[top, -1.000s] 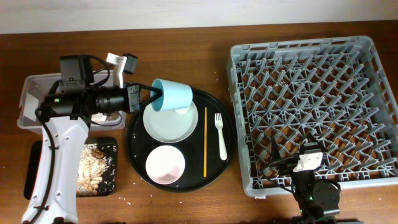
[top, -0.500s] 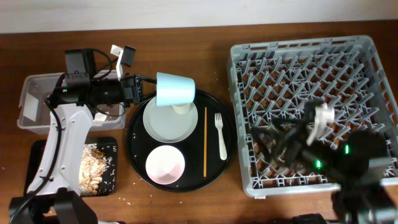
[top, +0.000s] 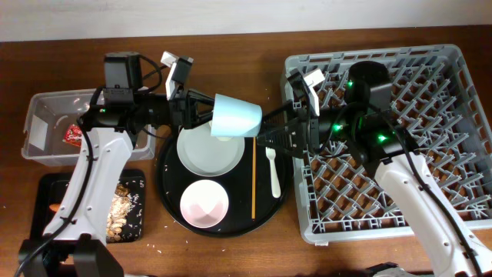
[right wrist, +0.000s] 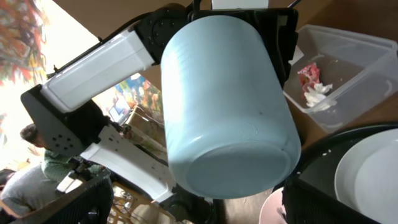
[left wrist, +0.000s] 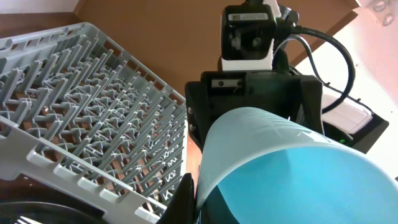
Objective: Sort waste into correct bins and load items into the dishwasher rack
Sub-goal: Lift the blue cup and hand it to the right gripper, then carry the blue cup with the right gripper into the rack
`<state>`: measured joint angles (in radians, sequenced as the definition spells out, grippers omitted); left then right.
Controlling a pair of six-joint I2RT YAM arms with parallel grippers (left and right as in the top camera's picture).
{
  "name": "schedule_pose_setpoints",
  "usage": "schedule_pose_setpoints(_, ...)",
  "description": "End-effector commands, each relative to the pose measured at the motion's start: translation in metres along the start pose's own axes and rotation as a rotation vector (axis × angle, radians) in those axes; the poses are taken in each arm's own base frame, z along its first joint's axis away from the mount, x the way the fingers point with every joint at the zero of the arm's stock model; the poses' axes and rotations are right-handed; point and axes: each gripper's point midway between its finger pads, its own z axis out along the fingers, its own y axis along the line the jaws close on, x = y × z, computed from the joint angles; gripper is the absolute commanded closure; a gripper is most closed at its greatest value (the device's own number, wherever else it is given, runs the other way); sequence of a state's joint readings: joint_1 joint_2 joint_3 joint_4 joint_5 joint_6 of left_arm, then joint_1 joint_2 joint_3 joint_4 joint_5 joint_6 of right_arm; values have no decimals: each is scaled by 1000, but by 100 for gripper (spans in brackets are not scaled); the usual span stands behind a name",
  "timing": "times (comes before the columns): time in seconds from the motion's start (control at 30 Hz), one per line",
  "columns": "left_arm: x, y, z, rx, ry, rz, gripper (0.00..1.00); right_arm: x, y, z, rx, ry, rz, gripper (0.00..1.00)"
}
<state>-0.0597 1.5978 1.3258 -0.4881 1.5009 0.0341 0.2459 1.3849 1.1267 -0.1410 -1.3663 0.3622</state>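
I see the grey rack (top: 400,192) on the worktop (top: 231,46), and just left of the rack the round black tray (top: 171,188) carrying the grey plate (top: 207,154). Left of the rack, up off the worktop, the blue cup (top: 237,117) lies sideways, base toward the rack. My left hand (top: 204,115) is clenched on its mouth end. My right hand (top: 265,129) is spread either side of the base; I cannot tell whether it touches.

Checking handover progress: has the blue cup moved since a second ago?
Yes. The blue cup shifted right above the round tray, closer to the dishwasher rack.
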Motion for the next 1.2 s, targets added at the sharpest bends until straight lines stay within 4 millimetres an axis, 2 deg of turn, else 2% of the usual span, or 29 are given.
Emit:
schedule_pose_setpoints(0.0,0,2,2,-4,4,12,100,2,18,12,-66,33,-75,11)
schedule_pose_setpoints(0.07,0,2,2,-4,4,13,100,0,31,23,-109,42,-173,12)
schedule_pose_setpoints(0.17,0,2,2,-3,4,11,100,-9,40,27,-124,20,-295,15)
schedule_pose_setpoints(0.27,1,2,2,-4,5,7,100,-15,35,28,-89,-2,-305,24)
schedule_pose_setpoints(0.33,1,2,2,-4,4,8,100,-15,35,28,-90,-3,-312,35)
schedule_pose_setpoints(0.47,1,3,2,-4,4,7,100,-15,35,28,-90,-3,-312,46)
schedule_pose_setpoints(0.5,1,3,2,-5,5,7,99,-15,36,28,-90,-3,-312,53)
schedule_pose_setpoints(0.53,1,3,2,-5,5,7,87,-15,35,28,-90,-3,-308,61)
schedule_pose_setpoints(0.6,1,7,2,-29,6,6,71,-15,35,28,-90,-3,-309,66)
schedule_pose_setpoints(0.7,1,21,0,-112,7,7,62,-16,35,27,-87,-5,-309,66)
schedule_pose_setpoints(0.77,-3,30,-12,-159,-13,10,62,-18,30,21,-66,-15,-296,67)
schedule_pose_setpoints(0.83,-8,38,-35,-206,-55,-2,61,-25,18,6,-20,-43,-277,71)
schedule_pose_setpoints(0.9,-10,41,-44,-224,-70,-4,58,-27,13,1,-1,-53,-264,71)
schedule_pose_setpoints(1.0,-15,48,-67,-271,-112,-13,57,-30,-22,-19,159,-105,-141,74)
schedule_pose_setpoints(1.03,-14,49,-70,-278,-117,-23,57,-32,-37,-32,232,-134,-95,75)
schedule_pose_setpoints(1.1,-14,50,-76,-287,-126,-32,57,-29,-73,-80,398,-208,59,78)
schedule_pose_setpoints(1.17,-14,53,-77,-302,-126,-33,58,-27,-95,-135,530,-302,164,79)
